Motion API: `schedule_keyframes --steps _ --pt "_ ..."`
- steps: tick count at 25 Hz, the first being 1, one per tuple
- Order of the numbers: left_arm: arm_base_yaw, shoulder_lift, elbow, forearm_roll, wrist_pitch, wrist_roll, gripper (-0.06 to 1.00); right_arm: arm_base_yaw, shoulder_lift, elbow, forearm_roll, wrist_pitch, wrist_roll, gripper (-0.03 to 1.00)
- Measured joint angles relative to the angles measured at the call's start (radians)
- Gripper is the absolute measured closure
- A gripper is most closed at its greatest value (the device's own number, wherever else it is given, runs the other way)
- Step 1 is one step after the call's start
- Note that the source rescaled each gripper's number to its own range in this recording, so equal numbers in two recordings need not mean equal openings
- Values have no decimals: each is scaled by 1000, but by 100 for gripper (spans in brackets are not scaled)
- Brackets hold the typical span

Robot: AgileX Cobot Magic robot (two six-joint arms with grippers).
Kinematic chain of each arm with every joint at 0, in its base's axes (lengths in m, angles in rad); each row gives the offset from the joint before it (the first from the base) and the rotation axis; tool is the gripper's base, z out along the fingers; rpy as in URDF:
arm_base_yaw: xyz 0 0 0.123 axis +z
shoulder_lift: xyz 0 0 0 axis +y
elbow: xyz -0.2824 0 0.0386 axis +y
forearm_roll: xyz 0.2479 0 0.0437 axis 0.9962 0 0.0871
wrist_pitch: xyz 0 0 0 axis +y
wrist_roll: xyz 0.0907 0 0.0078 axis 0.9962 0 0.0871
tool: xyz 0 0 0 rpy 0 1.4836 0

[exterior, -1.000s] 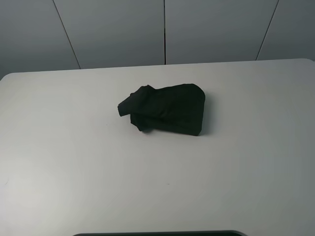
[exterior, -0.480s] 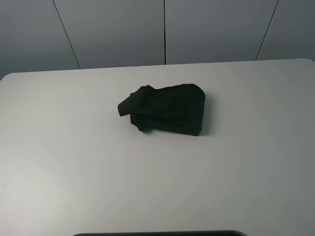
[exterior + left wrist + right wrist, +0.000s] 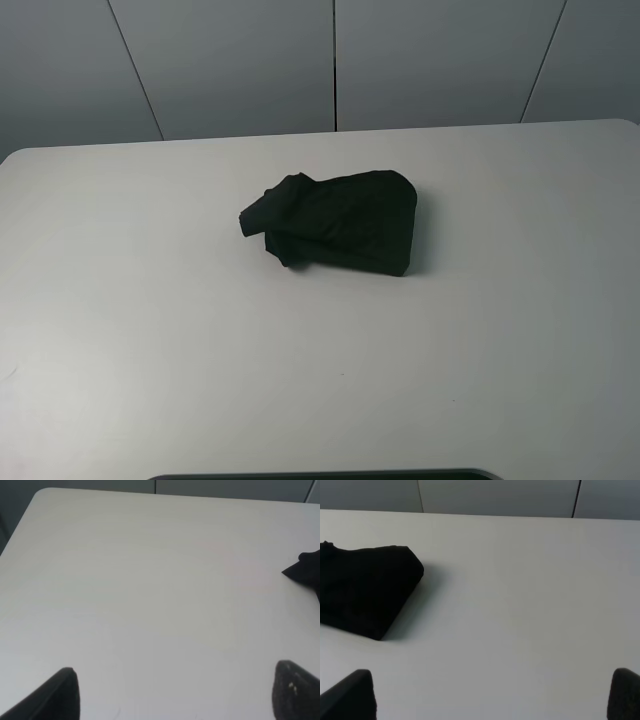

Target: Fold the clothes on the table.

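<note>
Folding looks either finished or not yet begun: the black T-shirt (image 3: 335, 233) lies as a compact bundle on the white counter (image 3: 150, 330), and from these views I cannot say which. In the high view it sits a little toward 12 o'clock from the counter's centre, its broad squared end pointing to 3 o'clock and a lumpier, bunched end poking out toward 9 o'clock. No print or neck tag shows on it.

Both arms are out of the high view. The left claw (image 3: 175, 692) shows only as 2 dark fingertips (image 3: 62, 695) at the edges of its wrist view, set wide apart with bare counter between them, so it is open and holds nothing. The right claw (image 3: 492, 695) stands the same way, fingertips (image 3: 352, 695) spread and empty.

If the bundle counts as folded, my judgement is that the next move calls for nothing but keeping clear. If not, it calls for both claws to come in from either side and take the bunched end to spread the cloth flat.

The high view gives the bundle's whole outline. The right wrist view shows its squared end and the shadow beside it; the left wrist view catches just a dark tip of the bunched end at its frame edge.
</note>
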Motion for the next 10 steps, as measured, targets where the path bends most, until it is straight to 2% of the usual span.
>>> schedule_keyframes --steps 10 --pt "0 0 0 -7 0 35 -6 0 0 0 0 0 0 -3"
